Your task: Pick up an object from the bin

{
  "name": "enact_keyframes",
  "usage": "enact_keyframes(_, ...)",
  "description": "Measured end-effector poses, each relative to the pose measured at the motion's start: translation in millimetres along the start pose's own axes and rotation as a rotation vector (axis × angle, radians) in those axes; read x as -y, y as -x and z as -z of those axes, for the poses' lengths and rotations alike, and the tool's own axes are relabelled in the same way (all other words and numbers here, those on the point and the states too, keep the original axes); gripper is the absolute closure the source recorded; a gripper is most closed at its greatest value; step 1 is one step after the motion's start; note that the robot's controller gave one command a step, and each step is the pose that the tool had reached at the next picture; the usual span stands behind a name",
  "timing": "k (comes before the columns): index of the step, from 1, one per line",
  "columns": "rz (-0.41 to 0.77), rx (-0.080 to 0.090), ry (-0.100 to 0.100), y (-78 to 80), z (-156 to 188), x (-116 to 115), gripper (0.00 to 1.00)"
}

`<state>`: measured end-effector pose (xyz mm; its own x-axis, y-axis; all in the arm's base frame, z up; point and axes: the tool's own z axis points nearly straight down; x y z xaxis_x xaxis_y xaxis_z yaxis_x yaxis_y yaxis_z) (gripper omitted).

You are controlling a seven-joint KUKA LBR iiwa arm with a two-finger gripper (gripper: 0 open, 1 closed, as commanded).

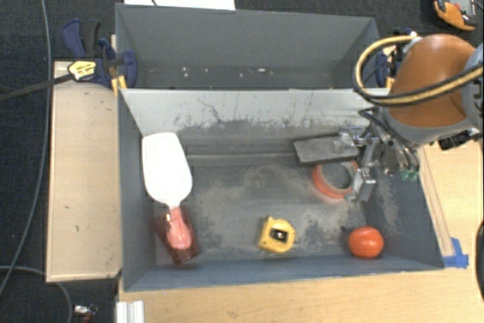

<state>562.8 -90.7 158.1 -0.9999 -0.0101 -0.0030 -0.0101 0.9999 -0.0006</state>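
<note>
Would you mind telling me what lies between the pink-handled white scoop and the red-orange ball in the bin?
In the camera view, a small yellow tape measure lies between the scoop and the ball, apart from both.

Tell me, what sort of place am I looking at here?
Most likely a robotics lab test bench, not a home or shop. A robot arm's gripper hangs in a grey metal bin, and the bin holds unrelated odds: a white scoop, a yellow tape measure, an orange ball.
</note>
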Motion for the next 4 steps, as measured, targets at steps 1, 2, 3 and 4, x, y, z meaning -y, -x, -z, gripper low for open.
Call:
enact_keyframes(1, 0.000, 0.000, 0.000, 0.0, 0.0, 0.0, 0.00)
enact_keyframes(2, -0.022, -0.001, 0.000, -14.3, -61.6, 38.3, 0.00)
enact_keyframes(3, 0.097, 0.004, -0.001, -6.7, -60.4, 36.9, 0.00)
enact_keyframes(4, 0.030, 0.002, 0.000, -13.6, -79.3, -3.9, 0.00)
